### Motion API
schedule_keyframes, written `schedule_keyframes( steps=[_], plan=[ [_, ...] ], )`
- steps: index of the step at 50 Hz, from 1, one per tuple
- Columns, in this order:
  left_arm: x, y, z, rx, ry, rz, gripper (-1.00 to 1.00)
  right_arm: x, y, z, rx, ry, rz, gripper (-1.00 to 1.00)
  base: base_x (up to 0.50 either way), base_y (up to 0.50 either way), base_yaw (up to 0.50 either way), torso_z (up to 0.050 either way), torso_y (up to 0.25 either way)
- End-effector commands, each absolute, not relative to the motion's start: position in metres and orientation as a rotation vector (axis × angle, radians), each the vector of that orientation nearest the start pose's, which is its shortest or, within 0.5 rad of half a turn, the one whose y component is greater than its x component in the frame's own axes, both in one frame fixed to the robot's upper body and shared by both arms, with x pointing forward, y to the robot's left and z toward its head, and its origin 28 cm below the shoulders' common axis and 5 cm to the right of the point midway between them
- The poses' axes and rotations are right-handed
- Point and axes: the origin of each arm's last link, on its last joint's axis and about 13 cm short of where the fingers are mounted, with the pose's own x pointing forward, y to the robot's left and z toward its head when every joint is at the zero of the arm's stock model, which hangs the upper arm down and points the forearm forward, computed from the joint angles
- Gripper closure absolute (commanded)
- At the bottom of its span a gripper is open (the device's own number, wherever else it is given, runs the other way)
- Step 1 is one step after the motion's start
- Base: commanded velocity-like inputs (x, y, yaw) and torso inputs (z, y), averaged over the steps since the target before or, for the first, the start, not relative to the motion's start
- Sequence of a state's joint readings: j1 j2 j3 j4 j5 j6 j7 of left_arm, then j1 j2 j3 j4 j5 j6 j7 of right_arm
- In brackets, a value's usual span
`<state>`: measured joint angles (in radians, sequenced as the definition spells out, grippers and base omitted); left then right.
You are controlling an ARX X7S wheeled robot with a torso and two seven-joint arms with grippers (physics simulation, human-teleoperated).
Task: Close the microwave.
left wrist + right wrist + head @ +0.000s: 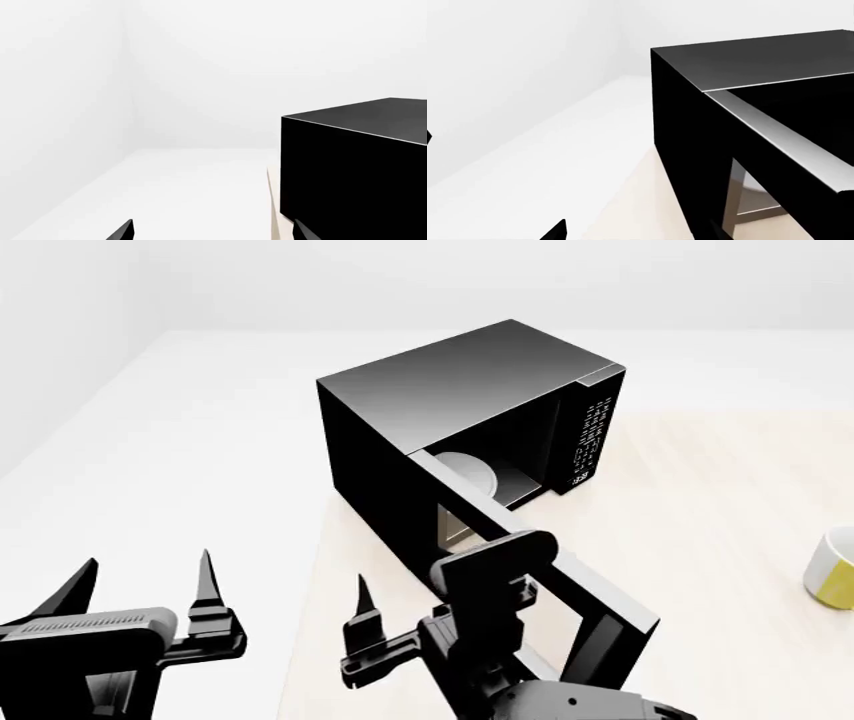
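The glossy black microwave (454,390) stands on the pale table, near its left edge. Its windowed door (561,570) is swung open toward me, showing the white turntable plate (467,475) and the keypad panel (589,438). My right gripper (424,592) is open and empty, just left of the open door's outer face. In the right wrist view (637,231) the microwave's side (694,125) and the door's top edge (780,135) are close ahead. My left gripper (147,575) is open and empty, off the table to the left. The left wrist view (213,232) shows the microwave (353,170).
The pale wooden table (721,500) extends to the right of the microwave. A white and yellow-green mug (834,565) stands at its far right edge. White floor and walls lie to the left and behind.
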<state>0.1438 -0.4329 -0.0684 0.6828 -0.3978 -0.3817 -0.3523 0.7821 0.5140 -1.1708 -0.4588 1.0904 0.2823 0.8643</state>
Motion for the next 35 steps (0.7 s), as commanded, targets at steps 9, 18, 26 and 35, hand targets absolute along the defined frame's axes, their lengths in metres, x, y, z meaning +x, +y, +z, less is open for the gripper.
schedule_keyframes(
  steps=[9,18,26,35],
  plan=[
    [0.168,0.264,0.117,0.057,-0.14,0.15,-1.0,0.207,-0.015,0.136,0.029,0.166,0.451,-1.0,0.0,0.0,0.0,0.0,0.0],
    [0.168,0.264,0.118,0.057,-0.14,0.149,-1.0,0.212,-0.017,0.135,0.023,0.169,0.434,-1.0,0.0,0.0,0.0,0.0,0.0],
    [0.168,0.263,0.118,0.057,-0.139,0.149,-1.0,0.215,-0.019,0.131,0.02,0.178,0.421,-1.0,0.0,0.0,0.0,0.0,0.0],
    [0.168,0.263,0.117,0.058,-0.138,0.15,-1.0,0.218,-0.021,0.128,0.017,0.183,0.407,-1.0,0.0,0.0,0.0,0.0,0.0]
  ],
)
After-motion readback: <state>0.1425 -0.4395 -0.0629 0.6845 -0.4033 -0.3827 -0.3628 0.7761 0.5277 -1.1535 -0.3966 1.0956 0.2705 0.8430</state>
